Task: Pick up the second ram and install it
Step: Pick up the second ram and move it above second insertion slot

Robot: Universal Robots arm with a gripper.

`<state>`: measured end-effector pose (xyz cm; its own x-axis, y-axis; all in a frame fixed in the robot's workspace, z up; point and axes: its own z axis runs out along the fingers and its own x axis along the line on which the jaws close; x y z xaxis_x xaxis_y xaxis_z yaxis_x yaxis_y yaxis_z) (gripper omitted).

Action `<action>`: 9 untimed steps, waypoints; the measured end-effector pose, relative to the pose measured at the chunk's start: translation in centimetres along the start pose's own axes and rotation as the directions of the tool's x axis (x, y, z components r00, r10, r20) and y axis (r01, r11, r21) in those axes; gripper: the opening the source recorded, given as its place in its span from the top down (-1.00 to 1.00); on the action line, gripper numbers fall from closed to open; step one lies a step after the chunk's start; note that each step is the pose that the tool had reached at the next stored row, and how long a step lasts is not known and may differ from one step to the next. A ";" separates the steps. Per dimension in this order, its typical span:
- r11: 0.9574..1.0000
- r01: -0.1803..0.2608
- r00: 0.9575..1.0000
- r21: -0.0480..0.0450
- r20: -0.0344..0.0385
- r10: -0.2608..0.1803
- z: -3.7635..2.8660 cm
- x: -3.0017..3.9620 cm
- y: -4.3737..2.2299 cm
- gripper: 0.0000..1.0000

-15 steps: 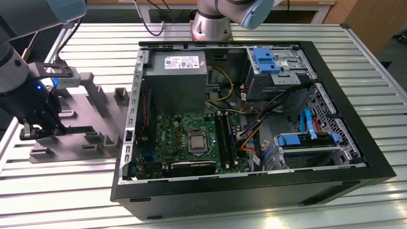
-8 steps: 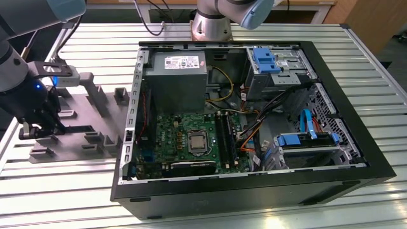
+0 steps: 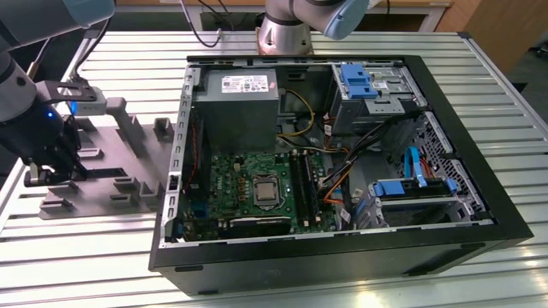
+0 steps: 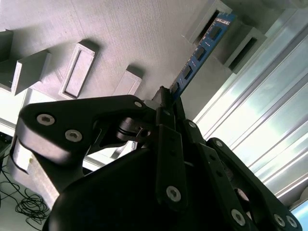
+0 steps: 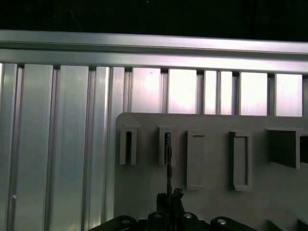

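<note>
On the ribbed aluminium tabletop, a grey slotted holder lay just beside the open computer case, toward the exterior view's left. The arm's jaws were clamped on one end of the blue-green memory stick, which stood edge-on over the holder with its far end at one of the slots.

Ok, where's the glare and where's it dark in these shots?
First wrist view: the table slats glare white, the background beyond them is black. Second wrist view: the slats glare too, and the gripper, shut on the second ram, is a dark silhouette. Exterior view: even light, shadow inside the computer case.
</note>
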<state>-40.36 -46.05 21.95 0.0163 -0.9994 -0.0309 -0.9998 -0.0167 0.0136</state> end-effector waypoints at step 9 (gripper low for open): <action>1.000 0.000 1.000 0.000 0.000 0.000 -0.27 -0.01 0.00 0.71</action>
<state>-40.36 -46.04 22.22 0.0162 -0.9994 -0.0308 -0.9998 -0.0167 0.0136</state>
